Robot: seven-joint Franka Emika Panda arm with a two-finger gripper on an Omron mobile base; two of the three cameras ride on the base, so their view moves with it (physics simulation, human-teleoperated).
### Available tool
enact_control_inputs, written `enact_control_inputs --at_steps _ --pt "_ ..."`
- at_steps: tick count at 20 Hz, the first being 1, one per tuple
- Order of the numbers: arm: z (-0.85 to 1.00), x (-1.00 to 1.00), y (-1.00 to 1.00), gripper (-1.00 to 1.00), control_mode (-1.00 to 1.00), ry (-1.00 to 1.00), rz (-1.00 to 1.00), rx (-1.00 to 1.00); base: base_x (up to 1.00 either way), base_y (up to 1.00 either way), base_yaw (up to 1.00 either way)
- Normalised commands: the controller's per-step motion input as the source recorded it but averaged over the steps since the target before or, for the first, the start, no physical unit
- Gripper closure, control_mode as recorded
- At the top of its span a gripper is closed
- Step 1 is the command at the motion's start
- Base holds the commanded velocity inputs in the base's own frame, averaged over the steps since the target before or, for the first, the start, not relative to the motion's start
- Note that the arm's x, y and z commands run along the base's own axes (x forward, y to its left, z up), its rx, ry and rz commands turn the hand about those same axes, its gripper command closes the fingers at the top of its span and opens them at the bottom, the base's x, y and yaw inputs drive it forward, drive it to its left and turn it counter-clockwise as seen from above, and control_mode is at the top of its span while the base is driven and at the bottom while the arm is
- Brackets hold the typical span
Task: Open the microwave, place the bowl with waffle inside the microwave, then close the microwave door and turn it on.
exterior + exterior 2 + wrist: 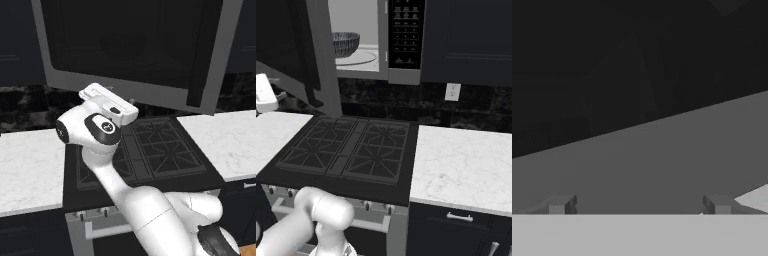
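We see a dark kitchen with a black stove (351,150) between two white marble surfaces (461,167). Above the stove, the bowl (345,43) sits inside the microwave (404,75), on the round glass plate. The microwave door (130,45) stands swung open. Our hand (639,205) is right up against the door's grey frame, its fingers (559,205) spread wide and holding nothing.

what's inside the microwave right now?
In the right base view, the bowl sits on the glass turntable in the microwave cavity. The open microwave door hides the cavity's left part, and the bowl's wall hides its contents.
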Motion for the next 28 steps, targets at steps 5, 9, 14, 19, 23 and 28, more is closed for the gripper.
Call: enact_control_inputs --at_steps 5,9,14,19,23,28 --pt "0.02 0.09 -0.26 -1.00 -1.00 0.02 0.23 0.00 0.00 0.00 0.00" --pt "0.12 0.14 -0.26 -1.00 -1.00 0.03 0.23 0.00 0.00 0.00 0.00" --pt "0.12 0.28 -0.28 -1.00 -1.00 0.03 0.15 0.00 0.00 0.00 0.00" --pt "0.20 0.40 -0.21 -1.00 -1.00 0.06 0.08 0.00 0.00 0.00 0.00" --pt "0.17 0.39 -0.18 -1.00 -1.00 0.06 0.10 0.00 0.00 0.00 0.00" --pt "0.08 0.34 -0.14 -1.00 -1.00 0.07 0.13 0.00 0.00 0.00 0.00"
